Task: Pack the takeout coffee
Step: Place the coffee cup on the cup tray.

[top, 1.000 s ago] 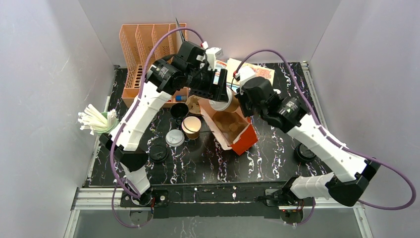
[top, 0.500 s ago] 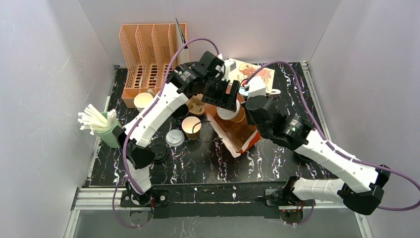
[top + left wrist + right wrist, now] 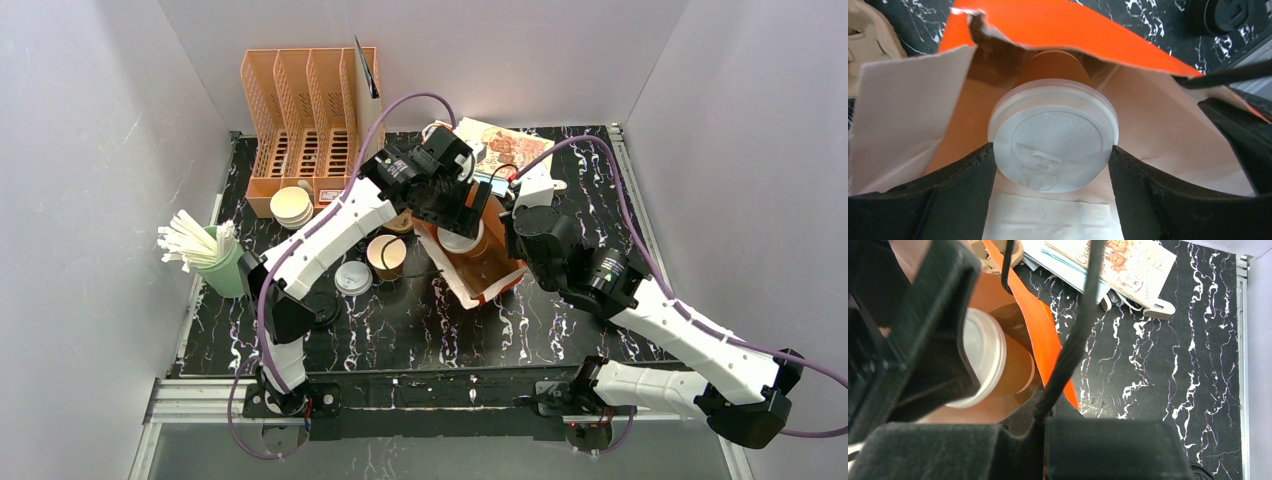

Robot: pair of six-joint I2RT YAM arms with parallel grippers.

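Your table, seen from above and behind the arms.
The bag (image 3: 490,268) stands mid-table with the takeout coffee (image 3: 1053,140) inside its mouth. Just left of the bag you have an open cup (image 3: 386,255), then a lid (image 3: 352,278). The rack (image 3: 300,110) sits back left, the straw holder (image 3: 228,272) is at the left edge, and a booklet (image 3: 510,148) lies behind the bag.

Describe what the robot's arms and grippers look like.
The left arm and right arm match: white shells, black joints, a purple cable looping along each. The left gripper and right gripper have chunky black fingers with a matte, slightly textured surface. No markings are visible.
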